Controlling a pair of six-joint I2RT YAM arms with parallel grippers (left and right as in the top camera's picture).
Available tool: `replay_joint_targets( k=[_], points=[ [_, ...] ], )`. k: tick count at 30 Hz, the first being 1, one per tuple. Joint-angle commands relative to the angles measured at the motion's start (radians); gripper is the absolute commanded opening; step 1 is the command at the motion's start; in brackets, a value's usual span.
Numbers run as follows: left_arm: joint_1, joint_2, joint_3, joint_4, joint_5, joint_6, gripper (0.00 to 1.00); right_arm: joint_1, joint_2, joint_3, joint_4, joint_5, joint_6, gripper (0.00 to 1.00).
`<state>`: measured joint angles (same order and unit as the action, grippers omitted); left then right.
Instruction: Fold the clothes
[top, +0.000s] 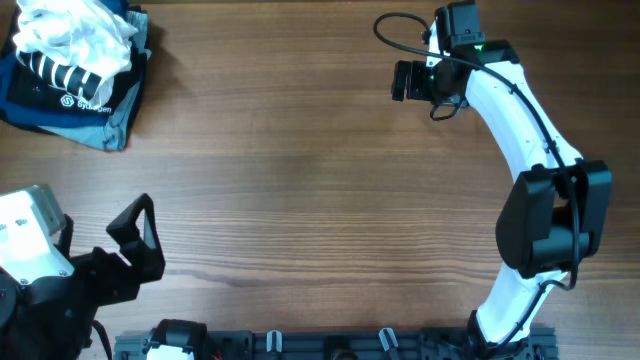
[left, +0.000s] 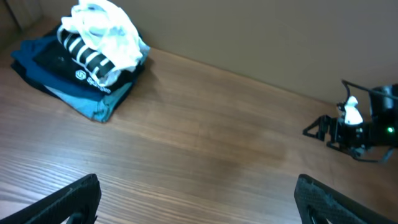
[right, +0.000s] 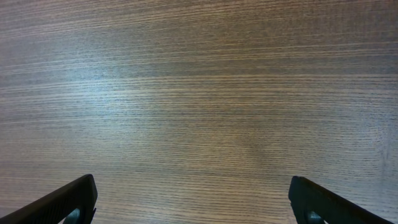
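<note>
**While both arms hang empty, the white garment sits bunched in the desk's far left corner**

Where the desk (top: 300, 180) meets its far left corner, the white garment (top: 70, 35) lies crumpled in a loose heap, not flat and not folded. Its black-and-white striped part (top: 65, 72) shows at the near side of the heap. The garment rests on top of a dark blue folded stack (top: 85, 105) with a small white logo; the stack's edges stick out beneath it on the near and right sides. The left wrist view shows the same pile, the white cloth (left: 106, 31) mounded over the stripes and the blue stack (left: 74, 81) under both.

The left arm (top: 40, 260) sits at the near left corner, well apart from the pile. Its jaws are spread wide, one black finger (left: 68, 202) at each lower corner of its own view, only bare wood between them.

The right arm (top: 520, 140) reaches from the near right edge toward the far right part of the desk. Its jaws are likewise spread wide over bare wood, with one finger (right: 62, 202) showing at each lower corner and nothing pinched.
</note>
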<state>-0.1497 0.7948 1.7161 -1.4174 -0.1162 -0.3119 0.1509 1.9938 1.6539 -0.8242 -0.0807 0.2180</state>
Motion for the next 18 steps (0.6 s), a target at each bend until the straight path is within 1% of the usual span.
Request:
replay_joint_targets(
  k=[1,6,12,14,18],
  points=[
    [-0.005,0.009,0.005,0.037,0.038,0.009,1.0,0.002,0.013,0.006,0.005,0.014,-0.008,1.0],
    [-0.005,0.004,-0.01,0.174,0.044,0.01,1.0,0.002,0.013,0.006,0.005,0.014,-0.008,1.0],
    [0.007,-0.064,-0.061,0.334,0.049,0.01,1.0,0.002,0.013,0.006,0.005,0.014,-0.008,1.0],
    [0.016,-0.098,-0.097,0.375,0.052,0.01,1.0,0.002,0.013,0.006,0.005,0.014,-0.008,1.0],
    [0.032,-0.179,-0.237,0.532,0.04,0.018,1.0,0.002,0.013,0.006,0.005,0.014,-0.008,1.0]
  ],
)
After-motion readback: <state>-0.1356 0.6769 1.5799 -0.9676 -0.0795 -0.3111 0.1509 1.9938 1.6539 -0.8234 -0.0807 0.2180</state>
